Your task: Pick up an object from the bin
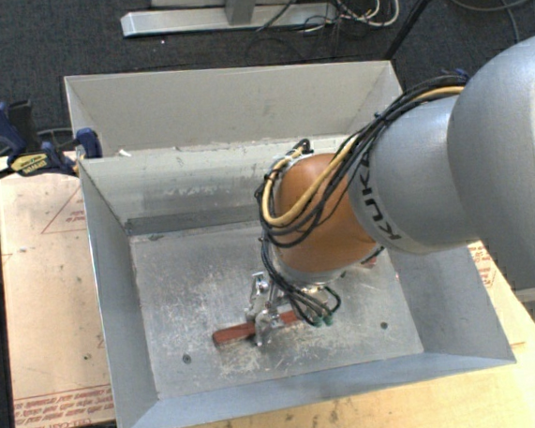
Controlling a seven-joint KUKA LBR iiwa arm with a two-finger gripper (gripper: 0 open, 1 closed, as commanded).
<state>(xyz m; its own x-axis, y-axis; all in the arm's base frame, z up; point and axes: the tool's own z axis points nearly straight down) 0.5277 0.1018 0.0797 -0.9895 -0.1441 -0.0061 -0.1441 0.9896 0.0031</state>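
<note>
Red-brown stick lies flat near the front of the bin, its middle under the gripper, jaw gap cannot be told; judged light, stiff, thin, likely to skid on metal, so pinch across its narrow width at mid-length.

The arm runs off the right edge, and its orange wrist cover hides the bin floor beneath.

A flat stick lies on the floor of the bin, toward 6 o'clock from its middle, running 9 to 3 o'clock. The end effector stands over the stick's middle; the arm enters from 2 o'clock.
</note>
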